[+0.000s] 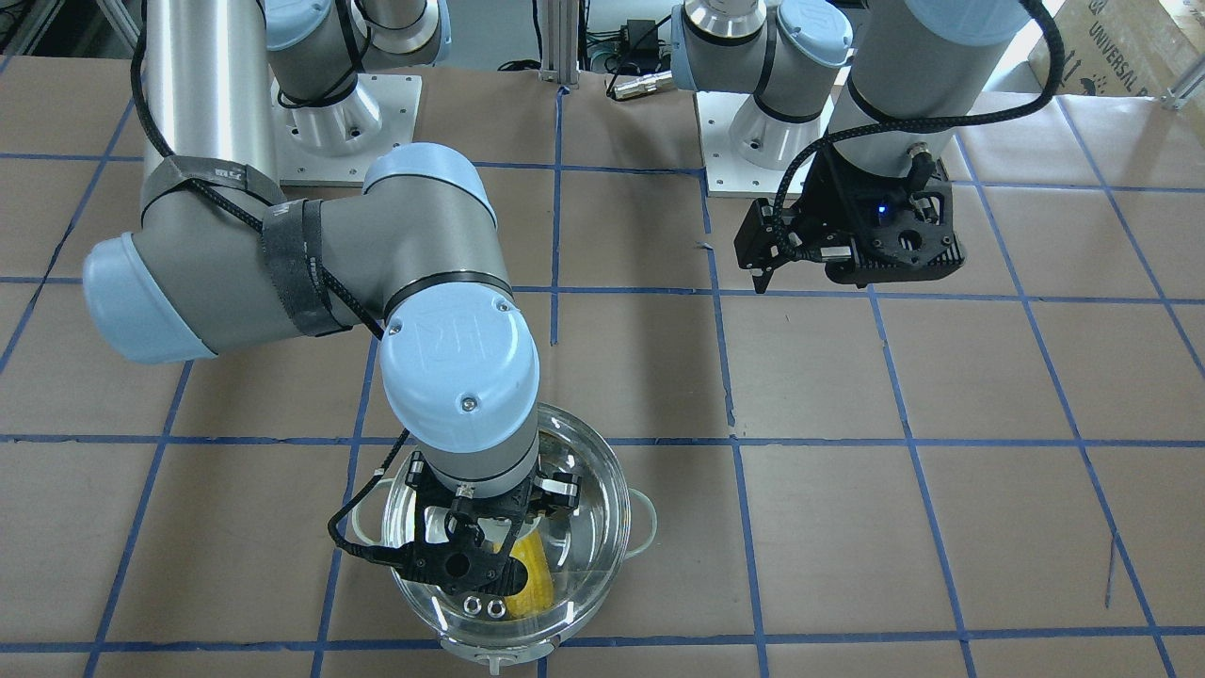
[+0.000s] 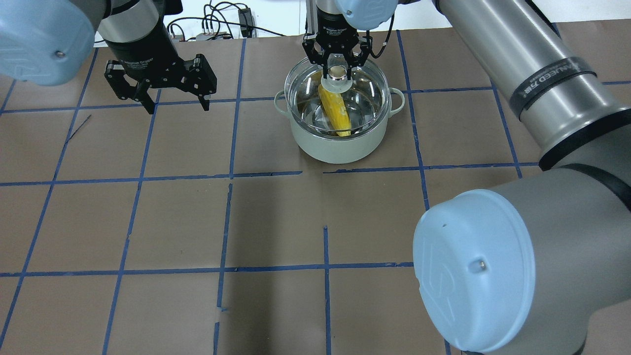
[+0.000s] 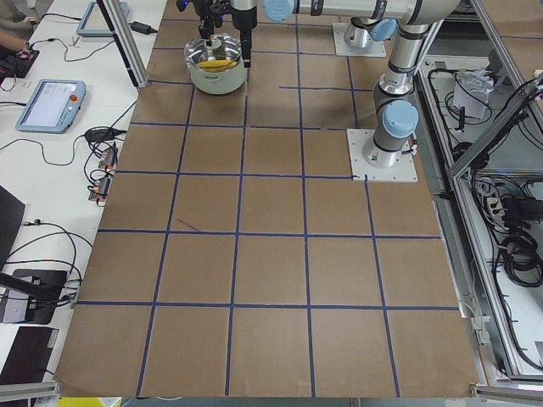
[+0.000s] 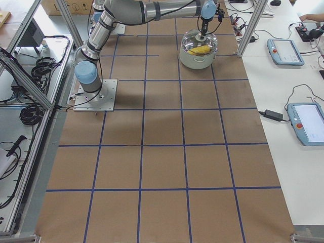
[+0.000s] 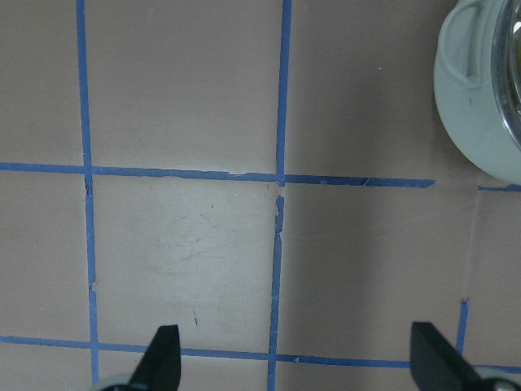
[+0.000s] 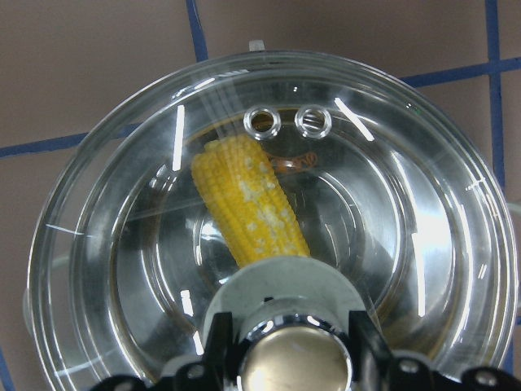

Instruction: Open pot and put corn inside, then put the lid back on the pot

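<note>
The pot (image 2: 340, 145), pale outside and shiny inside, stands at the far middle of the table. The yellow corn (image 2: 335, 111) lies inside it, also clear in the right wrist view (image 6: 252, 212). The clear glass lid (image 2: 367, 91) sits over the pot's rim; I cannot tell whether it rests on it. My right gripper (image 2: 336, 74) is shut on the lid's knob (image 6: 297, 358), straight above the pot. My left gripper (image 2: 176, 107) is open and empty, hovering over bare paper left of the pot, whose side handle shows in the left wrist view (image 5: 468, 24).
The table is covered with brown paper marked by a blue tape grid (image 2: 231, 175). The arms' base plates (image 1: 753, 141) stand on the robot's side. Tablets and cables (image 4: 286, 50) lie on a white bench beside the table, beyond the pot.
</note>
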`<action>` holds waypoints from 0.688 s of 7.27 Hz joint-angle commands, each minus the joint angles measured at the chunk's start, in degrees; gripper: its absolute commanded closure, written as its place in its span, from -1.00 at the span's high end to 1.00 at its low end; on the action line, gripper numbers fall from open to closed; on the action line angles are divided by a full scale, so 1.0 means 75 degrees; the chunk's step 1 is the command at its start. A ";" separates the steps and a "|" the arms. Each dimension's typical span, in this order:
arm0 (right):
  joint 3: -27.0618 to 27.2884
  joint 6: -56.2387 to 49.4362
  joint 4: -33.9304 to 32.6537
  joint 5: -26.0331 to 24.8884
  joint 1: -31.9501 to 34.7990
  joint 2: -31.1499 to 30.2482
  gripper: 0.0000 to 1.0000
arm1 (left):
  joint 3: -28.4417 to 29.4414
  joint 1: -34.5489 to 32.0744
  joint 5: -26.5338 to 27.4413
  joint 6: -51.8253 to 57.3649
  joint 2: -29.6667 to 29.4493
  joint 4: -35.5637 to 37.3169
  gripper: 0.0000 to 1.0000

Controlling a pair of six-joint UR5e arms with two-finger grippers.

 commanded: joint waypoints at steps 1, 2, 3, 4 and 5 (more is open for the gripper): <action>0.0084 0.0060 0.0009 0.0000 0.0023 -0.0021 -0.84 | -0.0009 0.0003 0.0021 0.0009 0.0003 0.0011 1.00; 0.0131 0.0015 0.0009 -0.0012 0.0012 -0.0056 -0.84 | -0.0021 0.0003 0.0033 0.0009 0.0073 -0.0012 1.00; 0.0131 0.0037 0.0009 0.0000 0.0012 -0.0056 -0.84 | -0.0149 0.0026 -0.0002 0.0009 0.0062 -0.0024 1.00; 0.0131 0.0026 -0.0003 0.0000 0.0012 -0.0044 -0.83 | -0.0162 0.0026 0.0044 0.0009 0.0050 -0.0024 1.00; 0.0143 0.0003 0.0009 -0.0012 0.0000 -0.0044 -0.82 | -0.0139 0.0026 0.0010 0.0009 0.0004 -0.0024 1.00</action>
